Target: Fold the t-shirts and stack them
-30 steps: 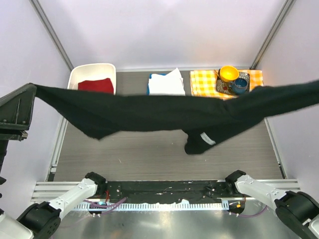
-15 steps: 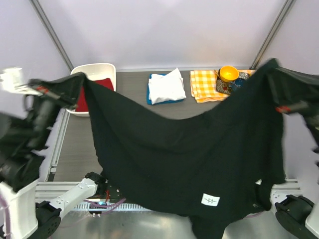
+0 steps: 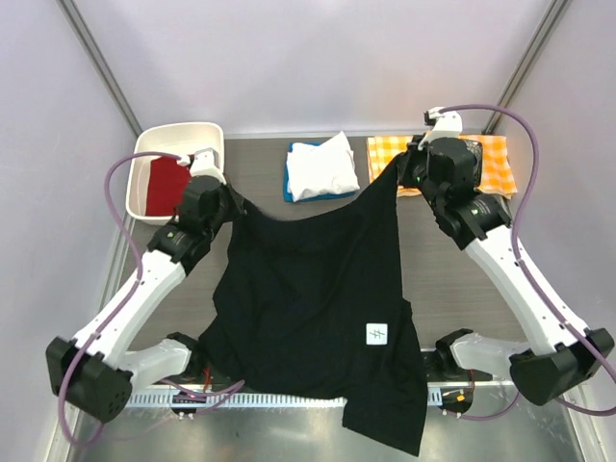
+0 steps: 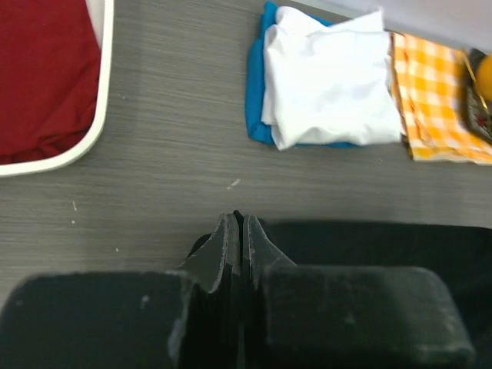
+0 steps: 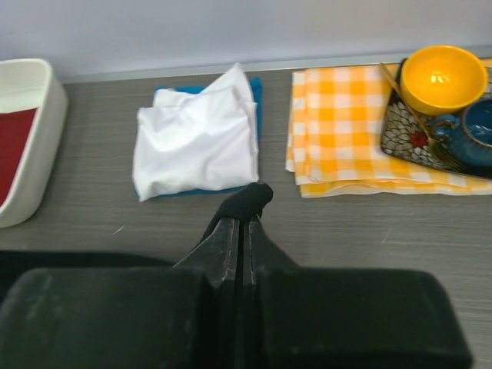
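Your left gripper (image 4: 237,224) has its fingers pressed together with only a thin slit between them, pinching a corner of the black shirt (image 3: 308,298). In the wrist view the dark cloth spreads from the fingertips off to the right. Your right gripper (image 5: 240,224) is closed the same way, and a small bunch of black cloth pokes out past its tips.

Taking the white shirt (image 3: 320,168) as your mark: it lies folded on top of the blue shirt (image 4: 256,108), which shows only as an edge under it. The left gripper (image 3: 234,206) is near-left of the white shirt, and the right gripper (image 3: 398,175) is just to its right. Both are well above the table (image 3: 452,289). The shirt's far edge sags between the two, close in front of the white shirt but not touching it.

From there the black shirt lies spread toward you. Its white label (image 3: 377,333) faces up, well nearer than the white shirt, and one end hangs past the near edge of the table.

Both arms reach forward from their bases, elbows bent outward, with the wrists turned in toward the white shirt.

Right of the white shirt is the checked cloth (image 5: 338,131), with a yellow bowl (image 5: 440,73) at its far-right side. Left of it is a white bin (image 3: 173,135) holding a red cloth (image 3: 168,185).
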`<control>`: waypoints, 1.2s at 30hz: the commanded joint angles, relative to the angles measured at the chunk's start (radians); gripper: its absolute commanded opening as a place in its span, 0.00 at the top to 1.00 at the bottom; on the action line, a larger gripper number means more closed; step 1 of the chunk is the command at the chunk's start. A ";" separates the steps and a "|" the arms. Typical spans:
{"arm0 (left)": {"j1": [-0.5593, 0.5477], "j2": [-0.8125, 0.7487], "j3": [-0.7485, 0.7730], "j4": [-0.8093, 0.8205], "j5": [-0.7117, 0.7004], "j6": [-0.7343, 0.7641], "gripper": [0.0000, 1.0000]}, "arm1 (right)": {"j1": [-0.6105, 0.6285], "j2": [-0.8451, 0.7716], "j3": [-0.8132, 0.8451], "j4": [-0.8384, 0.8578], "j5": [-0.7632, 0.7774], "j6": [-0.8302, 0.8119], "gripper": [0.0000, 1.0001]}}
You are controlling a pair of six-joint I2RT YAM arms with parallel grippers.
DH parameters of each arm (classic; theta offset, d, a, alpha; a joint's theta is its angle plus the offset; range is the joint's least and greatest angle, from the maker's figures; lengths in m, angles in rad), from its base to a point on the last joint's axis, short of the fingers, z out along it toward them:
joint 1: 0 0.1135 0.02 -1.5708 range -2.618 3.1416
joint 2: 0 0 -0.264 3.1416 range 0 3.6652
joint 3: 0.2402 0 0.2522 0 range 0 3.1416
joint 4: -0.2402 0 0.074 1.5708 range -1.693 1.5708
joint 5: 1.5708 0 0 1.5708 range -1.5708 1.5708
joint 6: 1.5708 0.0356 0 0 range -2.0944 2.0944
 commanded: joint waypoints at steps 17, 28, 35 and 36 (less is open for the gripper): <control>0.238 0.603 0.201 0.396 0.005 -0.147 1.00 | -0.267 0.517 0.193 0.336 -0.085 0.077 0.99; 0.359 0.750 0.391 0.336 0.005 -0.175 1.00 | -0.266 0.827 0.552 0.247 -0.144 0.059 0.99; 0.374 0.812 0.480 0.272 -0.017 -0.158 0.65 | -0.260 0.985 0.701 0.187 -0.164 0.051 0.36; 0.374 0.806 0.483 0.270 -0.023 -0.158 0.33 | -0.261 0.980 0.698 0.190 -0.160 0.047 0.27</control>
